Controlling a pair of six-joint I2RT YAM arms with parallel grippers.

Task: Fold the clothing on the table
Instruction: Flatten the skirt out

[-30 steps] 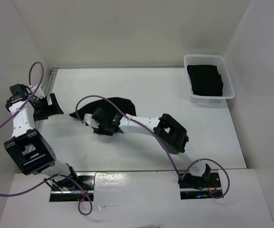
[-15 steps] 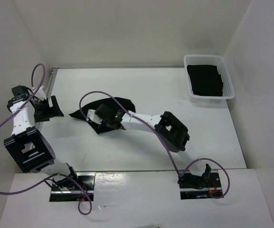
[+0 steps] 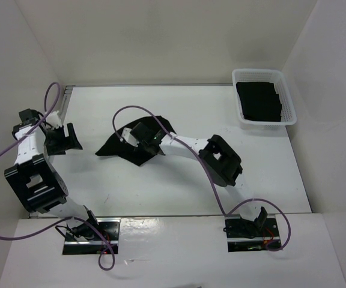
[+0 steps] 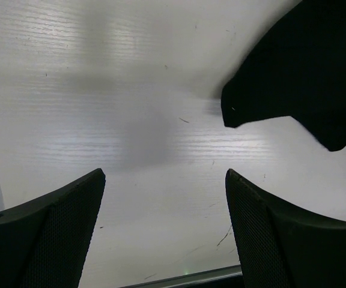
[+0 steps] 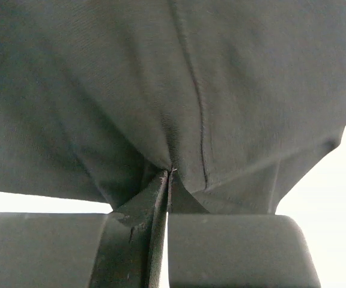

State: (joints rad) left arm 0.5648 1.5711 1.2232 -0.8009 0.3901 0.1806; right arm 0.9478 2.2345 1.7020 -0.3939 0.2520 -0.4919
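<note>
Pinching only a thin ridge of black garment (image 3: 114,148), right gripper (image 5: 168,177) fully closed: slip risk under pull; left gripper (image 4: 164,175) wide, empty.

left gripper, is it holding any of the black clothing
No, the left gripper is open over the table, and the clothing lies apart, ahead of it.

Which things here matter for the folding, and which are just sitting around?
In the job: clothing, pinched by the shut right gripper; open left gripper; table.
Lying about: white basket; dark folded pieces inside it.
</note>
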